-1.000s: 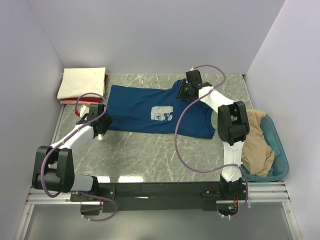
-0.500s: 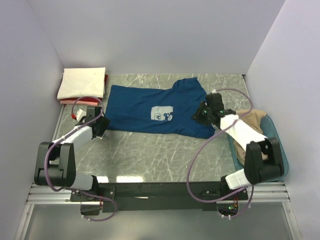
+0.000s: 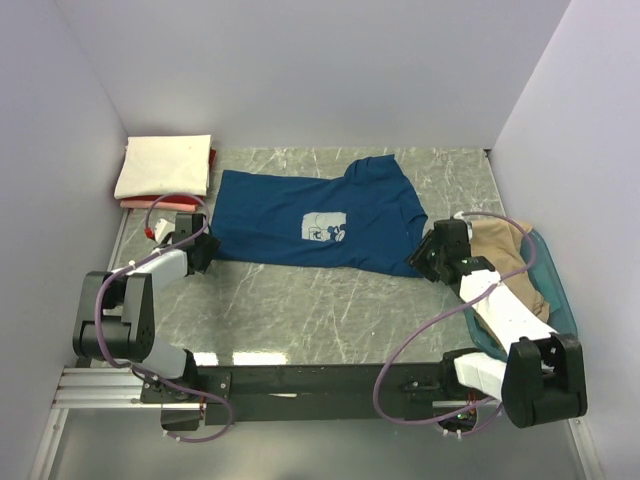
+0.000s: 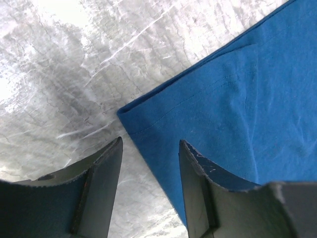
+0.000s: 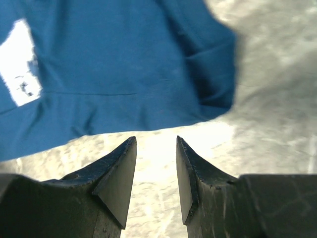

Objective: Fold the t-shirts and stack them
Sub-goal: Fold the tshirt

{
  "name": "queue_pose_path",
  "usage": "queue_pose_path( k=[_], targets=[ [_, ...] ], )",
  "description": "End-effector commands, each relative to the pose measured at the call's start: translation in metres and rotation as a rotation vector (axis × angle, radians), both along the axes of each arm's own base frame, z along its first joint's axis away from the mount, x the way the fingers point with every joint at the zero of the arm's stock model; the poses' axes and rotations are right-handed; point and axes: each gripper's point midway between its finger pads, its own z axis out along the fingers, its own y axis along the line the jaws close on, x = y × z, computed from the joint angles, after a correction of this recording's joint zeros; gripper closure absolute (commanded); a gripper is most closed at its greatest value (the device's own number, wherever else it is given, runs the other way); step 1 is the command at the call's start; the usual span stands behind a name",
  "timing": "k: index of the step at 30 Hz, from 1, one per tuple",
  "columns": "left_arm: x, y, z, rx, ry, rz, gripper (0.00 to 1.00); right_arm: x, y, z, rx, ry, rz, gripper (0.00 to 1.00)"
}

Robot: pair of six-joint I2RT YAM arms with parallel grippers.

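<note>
A dark blue t-shirt [image 3: 300, 215] with a pale square print lies spread flat in the middle of the marble table. My left gripper [image 3: 203, 255] is open at its near-left corner; in the left wrist view the corner of the blue shirt [image 4: 218, 109] lies just ahead of the open gripper [image 4: 150, 144]. My right gripper [image 3: 428, 258] is open and empty at the shirt's near-right corner; the right wrist view shows the blue cloth [image 5: 119, 74] just beyond the open gripper [image 5: 156, 141]. A folded cream t-shirt [image 3: 165, 165] lies on a red one [image 3: 212, 158] at the back left. A tan t-shirt [image 3: 515, 280] lies in the tub.
A teal plastic tub [image 3: 560, 300] stands at the right edge, beside the right arm. Pale walls close in the table on the left, back and right. Purple cables loop over both arms. Bare marble [image 3: 300, 310] lies between the shirt and the arm bases.
My right gripper has swung from the shirt's back collar area down to its near-right corner. My left gripper has drawn back slightly at the near-left corner. The shirt's right side lies flatter.
</note>
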Motion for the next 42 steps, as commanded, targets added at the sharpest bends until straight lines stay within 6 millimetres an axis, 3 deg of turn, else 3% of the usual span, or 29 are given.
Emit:
queue_pose_path(
  k=[1, 9, 18, 22, 23, 26, 27, 28, 29, 35, 38, 42],
  targets=[
    [-0.002, 0.01, -0.007, 0.038, 0.011, 0.028, 0.46, -0.001, -0.016, -0.003, -0.04, -0.011, -0.053, 0.55],
    [-0.003, 0.014, -0.018, 0.064, 0.031, 0.03, 0.57, 0.005, -0.028, -0.024, -0.061, 0.037, -0.072, 0.55],
    [-0.002, 0.014, -0.025, 0.07, 0.045, 0.025, 0.63, 0.019, -0.023, -0.044, -0.058, 0.084, -0.046, 0.53],
    [0.0, 0.014, -0.025, 0.073, 0.045, 0.019, 0.76, 0.022, -0.026, -0.053, -0.074, 0.107, -0.053, 0.54],
    [0.0, 0.014, -0.025, 0.074, 0.049, 0.02, 0.83, 0.023, -0.027, -0.054, -0.077, 0.112, -0.053, 0.55],
    [-0.001, 0.015, -0.023, 0.081, 0.055, 0.019, 0.98, 0.029, -0.028, -0.05, -0.088, 0.111, -0.056, 0.68],
    [0.0, 0.016, -0.019, 0.084, 0.045, 0.02, 0.99, 0.029, -0.029, -0.049, -0.092, 0.114, -0.059, 0.87],
    [-0.002, 0.018, -0.017, 0.093, 0.047, 0.028, 0.99, 0.03, -0.03, -0.046, -0.097, 0.112, -0.062, 0.96],
    [-0.004, 0.019, -0.013, 0.097, 0.045, 0.033, 0.99, 0.033, -0.031, -0.042, -0.101, 0.105, -0.063, 1.0],
    [-0.019, 0.029, 0.003, 0.124, 0.047, 0.07, 0.99, 0.021, -0.039, -0.015, -0.128, 0.067, -0.072, 1.0],
    [-0.029, 0.032, 0.021, 0.127, 0.011, 0.088, 0.99, 0.008, -0.046, -0.003, -0.126, 0.046, -0.081, 1.0],
    [-0.052, 0.038, 0.031, 0.14, 0.007, 0.116, 0.99, -0.01, -0.051, 0.011, -0.112, 0.019, -0.083, 1.0]
  ],
)
